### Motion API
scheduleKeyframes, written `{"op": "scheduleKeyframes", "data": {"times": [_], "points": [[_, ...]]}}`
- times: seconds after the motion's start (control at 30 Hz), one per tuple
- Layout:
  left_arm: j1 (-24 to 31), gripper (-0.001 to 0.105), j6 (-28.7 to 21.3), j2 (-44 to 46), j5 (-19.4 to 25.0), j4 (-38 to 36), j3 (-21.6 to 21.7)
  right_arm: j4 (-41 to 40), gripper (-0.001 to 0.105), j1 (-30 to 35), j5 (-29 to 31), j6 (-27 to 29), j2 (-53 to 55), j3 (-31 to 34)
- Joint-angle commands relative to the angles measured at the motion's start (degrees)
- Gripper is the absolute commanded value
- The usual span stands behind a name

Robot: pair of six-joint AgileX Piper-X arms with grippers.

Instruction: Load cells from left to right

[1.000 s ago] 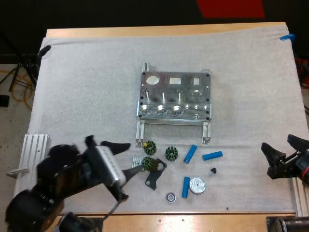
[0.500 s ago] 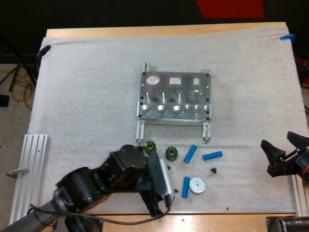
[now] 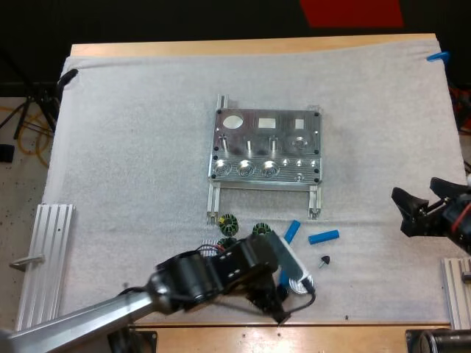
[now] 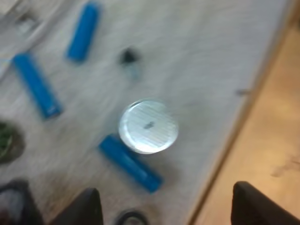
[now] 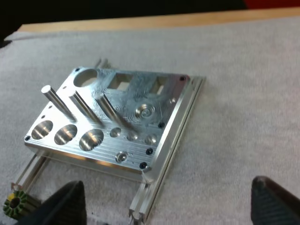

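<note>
Metal fixture (image 3: 266, 145): one.
Upright pins (image 5: 57, 103): three, standing on the fixture.
Blue cylinders (image 4: 84, 31) (image 4: 36, 85) (image 4: 130, 162): three, loose on the mat.
Green wound rings (image 3: 229, 223): at least two that I can make out.
Silver disc (image 4: 148, 126): one.
Small dark knob (image 3: 324, 260): one.
Ribbed rails (image 3: 44, 257) (image 3: 458, 290): two, at the tabletop's 8 and 4 o'clock.

Your left end effector (image 4: 165, 190) hangs over the mat (image 4: 201, 56) at its edge, fingers (image 4: 84, 208) wide apart, nothing between them. Beneath it a round silver disc (image 4: 148, 126) lies flat. First blue cylinder (image 4: 130, 162) is just beside the disc; can't tell if they touch. Second blue cylinder (image 4: 36, 85) and third blue cylinder (image 4: 84, 32) lie farther off, apart from each other. Small dark knobbed part (image 4: 129, 58) sits near the third. Dark ring (image 4: 131, 218) is close to the fingers. Bare wood of the bench (image 4: 267, 117) runs along the mat's edge.
</note>
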State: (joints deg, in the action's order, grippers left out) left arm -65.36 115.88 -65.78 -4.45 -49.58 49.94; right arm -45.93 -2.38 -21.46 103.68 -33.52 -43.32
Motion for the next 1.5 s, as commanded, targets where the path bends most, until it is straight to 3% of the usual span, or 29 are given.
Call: {"op": "scheduleKeyframes", "data": {"times": [0.0,0.4,0.6,0.77,1.03,1.23,1.47], "points": [[-0.07,0.058,1.50,-2.15,2.12,0.39,0.40,1.13,0.070,0.09,-0.65,-0.14,-0.06,-0.50],[-0.10,0.058,1.47,-17.14,-0.28,1.09,0.40,1.13,0.070,0.09,-1.13,-0.22,-0.18,-0.50],[-0.10,0.058,1.71,-20.92,-2.63,5.00,0.40,1.13,0.070,0.09,-8.07,-0.37,-0.18,-0.50],[-0.10,0.058,2.22,-23.80,-3.07,5.22,0.40,0.67,0.070,0.09,-20.01,-1.59,-1.22,-0.50],[-0.10,0.058,2.22,-26.87,-3.07,6.89,0.40,0.67,0.070,0.09,-19.99,-1.95,-3.35,-0.37],[-0.10,0.058,2.22,-28.53,-3.07,6.89,0.40,-0.75,0.070,0.09,-24.81,-1.98,-3.55,-0.37],[-0.10,0.058,2.22,-28.52,-3.07,6.89,0.40,-10.41,0.070,-0.02,-17.91,3.02,-7.46,-0.37]]}}
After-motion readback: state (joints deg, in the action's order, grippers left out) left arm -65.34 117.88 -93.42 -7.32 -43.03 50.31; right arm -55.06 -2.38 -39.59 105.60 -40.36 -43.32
